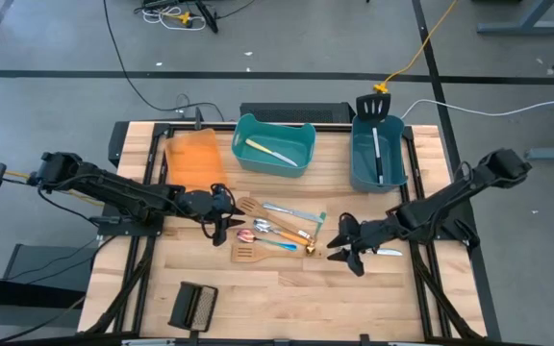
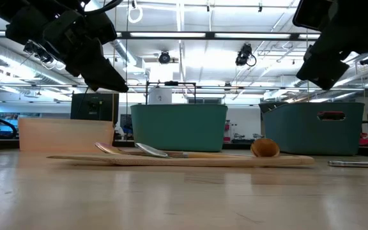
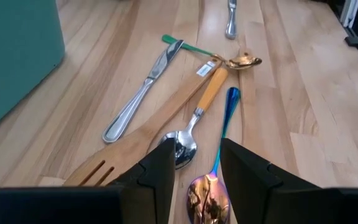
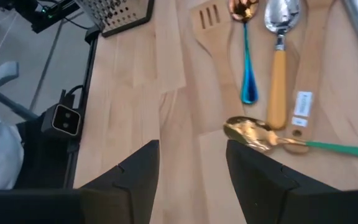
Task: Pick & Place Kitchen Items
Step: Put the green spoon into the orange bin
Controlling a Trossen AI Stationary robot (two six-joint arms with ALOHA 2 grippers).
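Left claw [image 3: 194, 171] hovers part-open over utensil pile [image 1: 277, 233] mid-counter [image 1: 373, 298], pink spoon [image 3: 209, 198] bowl below fingers, grip empty. Right claw [image 4: 191, 171] part-open, empty, beside gold spoon [image 4: 250, 132]. Knife [image 1: 390, 252] half hidden under right arm.

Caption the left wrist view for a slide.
Left end effector, jaws apart, above an iridescent spoon lying among the wooden spatulas, a table knife and a gold spoon.

We are seeing the wooden table [image 1: 373, 298] carrying mixed utensils [image 1: 277, 234] at its centre, two teal bins [image 1: 274, 144] and an orange bin [image 1: 195, 160] along its far edge, and a black ribbed block [image 1: 192, 307] near its front edge.
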